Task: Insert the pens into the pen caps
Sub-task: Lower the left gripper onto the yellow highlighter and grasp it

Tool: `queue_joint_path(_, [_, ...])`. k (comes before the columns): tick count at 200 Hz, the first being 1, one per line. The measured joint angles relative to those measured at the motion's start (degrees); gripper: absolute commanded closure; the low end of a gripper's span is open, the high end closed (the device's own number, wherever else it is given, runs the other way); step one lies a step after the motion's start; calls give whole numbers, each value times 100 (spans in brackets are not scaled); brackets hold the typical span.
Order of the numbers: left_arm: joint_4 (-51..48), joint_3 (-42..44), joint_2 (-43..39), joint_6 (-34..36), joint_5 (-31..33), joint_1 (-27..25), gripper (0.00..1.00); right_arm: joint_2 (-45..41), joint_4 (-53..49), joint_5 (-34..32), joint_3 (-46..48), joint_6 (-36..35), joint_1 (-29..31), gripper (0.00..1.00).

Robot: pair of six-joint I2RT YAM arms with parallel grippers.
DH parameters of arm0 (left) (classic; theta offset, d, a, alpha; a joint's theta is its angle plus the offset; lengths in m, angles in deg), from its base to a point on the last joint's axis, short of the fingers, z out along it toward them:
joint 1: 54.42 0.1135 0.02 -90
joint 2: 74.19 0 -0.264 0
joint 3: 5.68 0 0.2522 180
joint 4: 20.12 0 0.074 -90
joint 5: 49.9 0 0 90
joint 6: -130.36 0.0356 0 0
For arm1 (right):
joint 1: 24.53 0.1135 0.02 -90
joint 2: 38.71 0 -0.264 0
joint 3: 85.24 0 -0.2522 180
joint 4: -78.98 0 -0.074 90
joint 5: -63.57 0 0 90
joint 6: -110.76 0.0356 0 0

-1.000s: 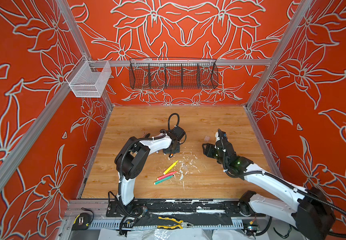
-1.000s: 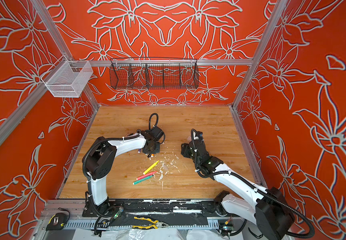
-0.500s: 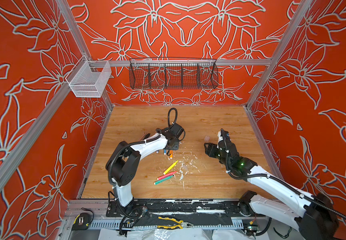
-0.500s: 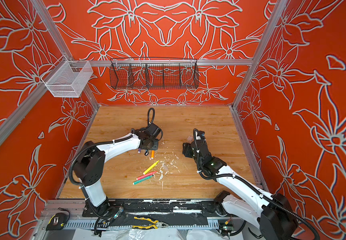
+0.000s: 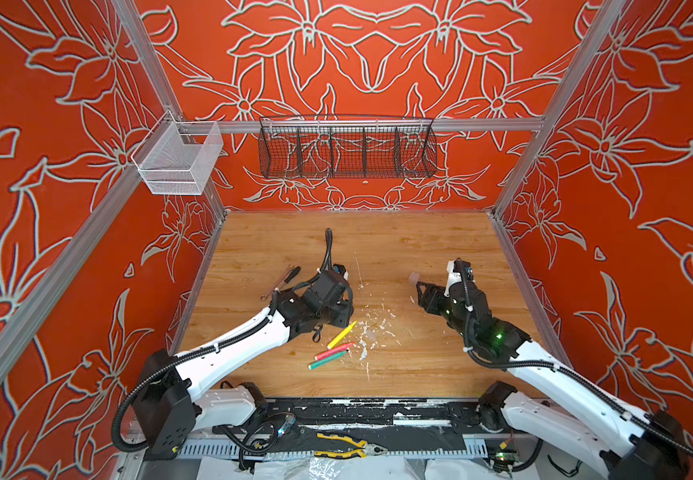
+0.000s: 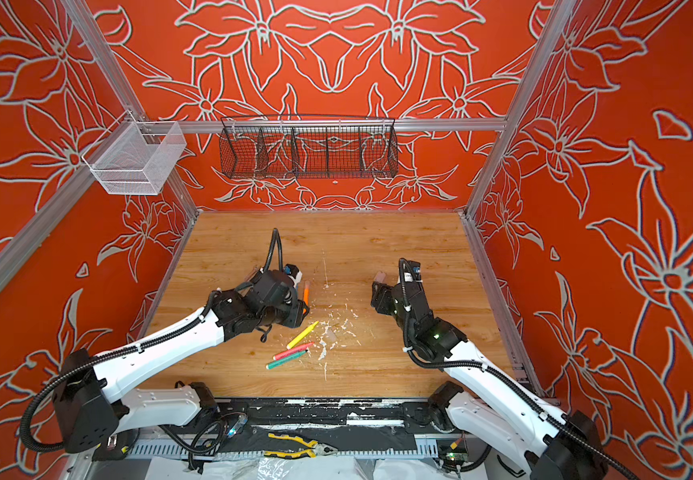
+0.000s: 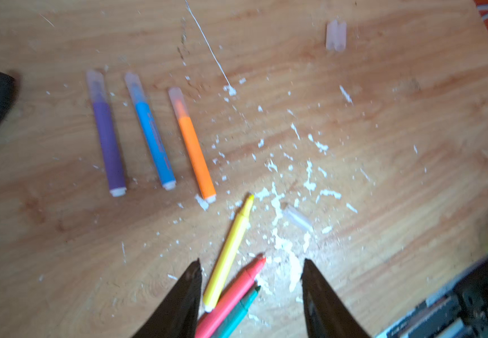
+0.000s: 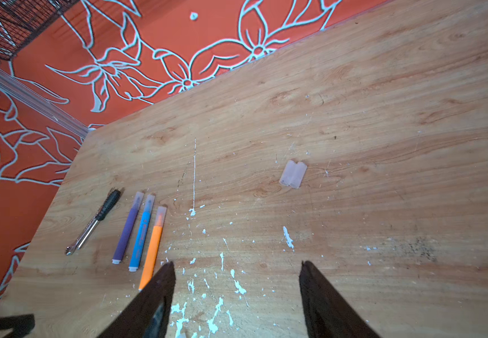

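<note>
- The left end effector (image 7: 251, 261) has just opened, empty; the capped orange pen (image 7: 194, 149) now lies on the tabletop (image 7: 46, 248) beside the capped blue pen (image 7: 153, 137) and purple pen (image 7: 108, 143).
- The right end effector (image 8: 236, 262) hangs open, empty, near two loose pen caps (image 8: 293, 174).
- Likely half done: yellow pen (image 7: 228, 251), pink-red pen (image 7: 236, 292), green pen (image 7: 242, 307) lie uncapped.

A black wire basket (image 5: 346, 147) with dividers hangs on the rear rail, at upper centre in both top views. A white mesh basket (image 5: 178, 164) hangs at upper left, at the corner of the frame. The wooden table (image 5: 398, 237) occupies the centre, with white flecks (image 5: 363, 353) scattered near its middle. A black-handled metal tool (image 5: 280, 283) lies on the table, left of centre. Yellow-handled pliers (image 5: 367, 447) lie at bottom centre, off the table. The walls (image 5: 378, 50) are orange with white floral outlines.
</note>
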Motion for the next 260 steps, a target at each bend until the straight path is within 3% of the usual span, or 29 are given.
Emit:
queue_joint_path(63, [-372, 520, 17, -260, -42, -284, 46, -706, -105, -9, 15, 31, 0, 29])
queue_joint_path(146, [-435, 299, 1067, -258, 111, -286, 46, -339, -114, -9, 20, 31, -2, 29])
queue_joint_path(198, [-577, -177, 2020, -334, 575, -280, 56, -310, -114, -4, 20, 31, -2, 29])
queue_joint_path(260, [-584, -411, 2680, -380, 640, -273, 68, -310, -114, 4, 20, 48, -2, 29])
